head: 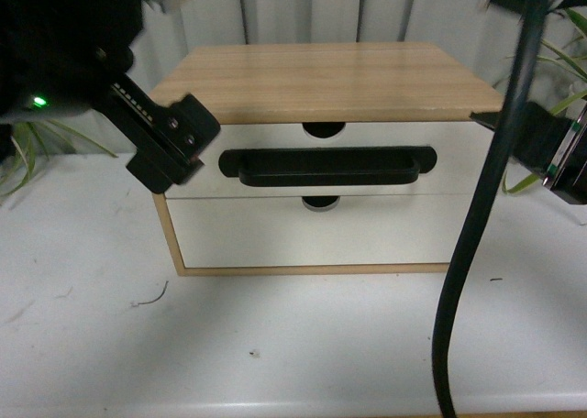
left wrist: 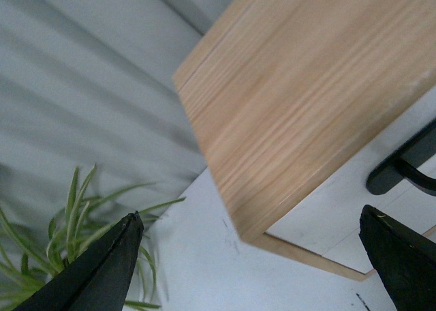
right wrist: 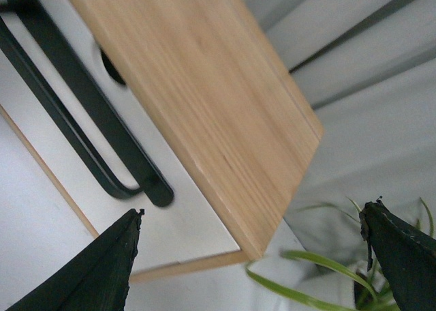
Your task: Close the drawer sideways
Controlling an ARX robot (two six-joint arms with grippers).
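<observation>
The drawer [head: 385,143] is the upper one in a small wooden cabinet [head: 330,79]; it has a white front, a long black bar handle [head: 321,166] and a half-round notch in its top edge. Its front looks about level with the plain white front [head: 367,230] below it. My left gripper [head: 170,157] is open beside the cabinet's upper left corner. In its wrist view the left gripper [left wrist: 251,215] frames that corner, with the drawer [left wrist: 354,209] behind. My right gripper [head: 550,152] is open off the cabinet's right side. The right gripper [right wrist: 255,209] frames the right corner and the drawer [right wrist: 184,209].
The cabinet stands on a white table [head: 293,345]. A black cable [head: 468,253] hangs down in front of the cabinet's right part. Green plants stand at the left [head: 27,152] and right [head: 569,60]. A pale curtain [head: 303,10] hangs behind.
</observation>
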